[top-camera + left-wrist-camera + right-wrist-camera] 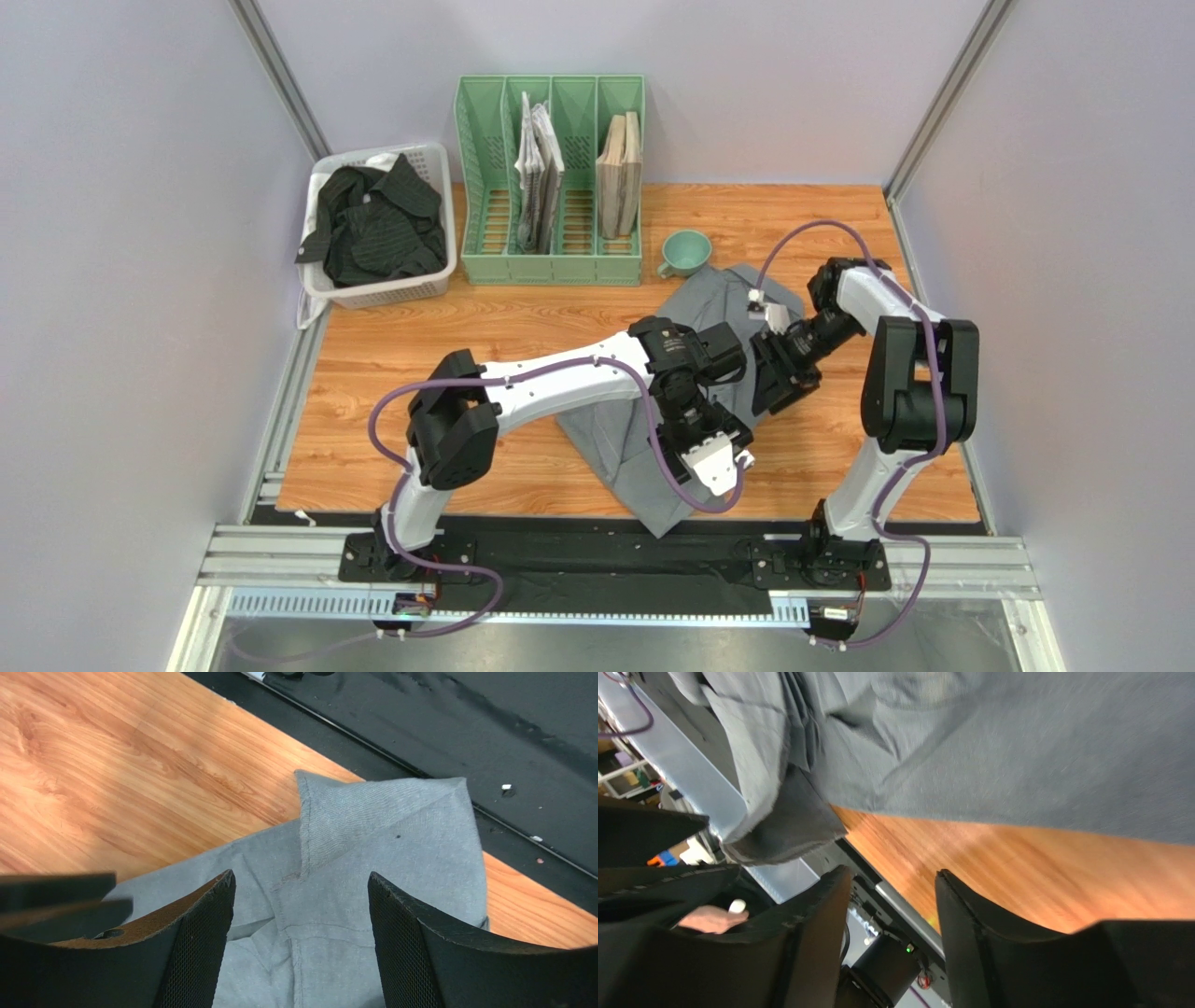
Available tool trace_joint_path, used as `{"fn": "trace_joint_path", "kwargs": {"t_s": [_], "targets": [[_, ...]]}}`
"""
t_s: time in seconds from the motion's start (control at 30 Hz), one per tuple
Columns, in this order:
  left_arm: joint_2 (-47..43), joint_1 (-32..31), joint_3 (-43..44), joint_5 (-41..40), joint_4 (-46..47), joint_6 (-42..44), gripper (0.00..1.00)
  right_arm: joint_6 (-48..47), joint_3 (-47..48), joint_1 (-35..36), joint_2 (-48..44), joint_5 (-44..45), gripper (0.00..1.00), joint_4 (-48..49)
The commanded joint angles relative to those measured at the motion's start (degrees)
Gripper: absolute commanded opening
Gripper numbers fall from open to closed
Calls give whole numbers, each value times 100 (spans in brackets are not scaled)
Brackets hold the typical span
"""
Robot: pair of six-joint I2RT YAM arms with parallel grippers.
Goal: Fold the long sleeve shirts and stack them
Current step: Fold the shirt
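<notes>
From the overhead camera, the grey shirt point(706, 301) lies crumpled on the wooden table point(421, 350), right of centre. It runs from just below a teal cup point(685, 252) down to the near edge. The black striped shirt point(372, 224) sits bundled in a white basket point(379, 294) at the far left corner, beside a green file rack point(484, 182). The left arm reaches across the table, with the left gripper point(709, 469) over the near end of the grey shirt. The right gripper point(772, 395) hangs over the shirt's right edge, close to the left arm's wrist.

In the left wrist view, the two fingers point(203, 945) stand wide apart and released. The grey cloth lies rumpled beneath the gap and is pinched by neither pad. A folded corner with a ribbed band points towards the black strip point(491, 728) along the table's near edge. Bare wood shows on both sides of the corner.

The right wrist view is blurred. Its fingers point(976, 952) are parted, and only the table edge and the rig show in the gap, so they grasp nothing. The grey shirt fills the upper part of the view, above a band of bare wood, and a darker fold lies at its left end.
</notes>
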Motion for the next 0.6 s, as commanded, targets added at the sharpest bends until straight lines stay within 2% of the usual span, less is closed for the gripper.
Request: {"fn": "trace_joint_path", "kwargs": {"t_s": [0.0,0.13,0.23,0.33,0.37,0.47,0.57], "targets": [[41,-21,3,170,118,540,75,-382,-338,21,-124,327,50,-1608],[146,-56,-164,170,-137,865,71,-786,-479,100,60,318,50,-1784],[155,-152,-234,143,-295,919,60,-998,-593,258,105,301,55,-1819],[129,-179,-322,91,-331,761,37,-963,-716,652,174,205,59,-1819],[103,-179,-366,30,-287,673,25,-928,-717,880,227,152,59,-1837],[-143,-179,-681,-304,-94,296,14,-787,-690,1328,543,160,61,-1811],[-547,-170,-1051,-437,195,-153,9,-629,-603,1759,868,239,62,-1793]]}}
